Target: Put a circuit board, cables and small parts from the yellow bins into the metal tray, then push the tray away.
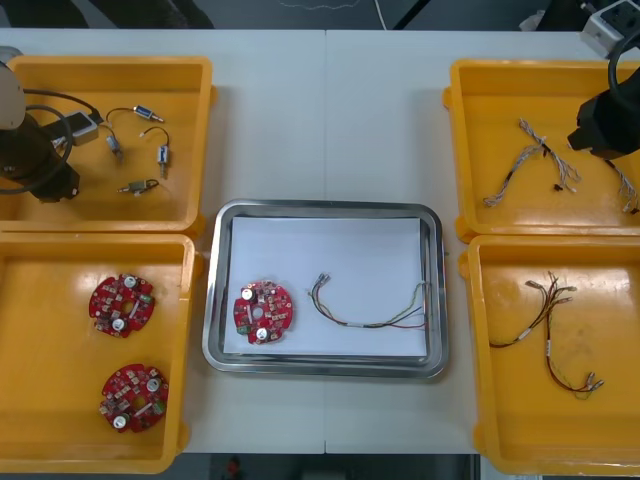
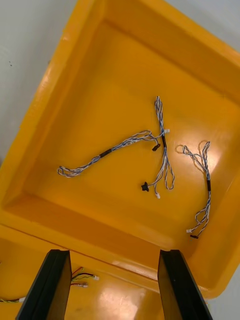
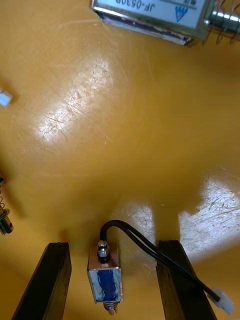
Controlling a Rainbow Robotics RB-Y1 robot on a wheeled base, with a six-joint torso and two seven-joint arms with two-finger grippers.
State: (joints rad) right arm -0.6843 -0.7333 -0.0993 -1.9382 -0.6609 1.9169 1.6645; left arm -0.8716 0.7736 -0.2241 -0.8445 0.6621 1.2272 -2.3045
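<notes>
Metal tray (image 1: 325,212), middle of tabletop (image 1: 330,120), holds circuit board (image 1: 264,311), red and yellow cable (image 1: 370,305). Left gripper (image 3: 115,247) open, straddling small metal part (image 3: 105,277) in far left bin (image 1: 110,64), not clamped. Right gripper (image 2: 115,255) open above blue and white cables (image 2: 125,142), far right bin (image 2: 75,75). Those, then push, remain.

Light table (image 1: 380,130), seamed down the middle; whitish box (image 1: 610,24) at far-right corner.
</notes>
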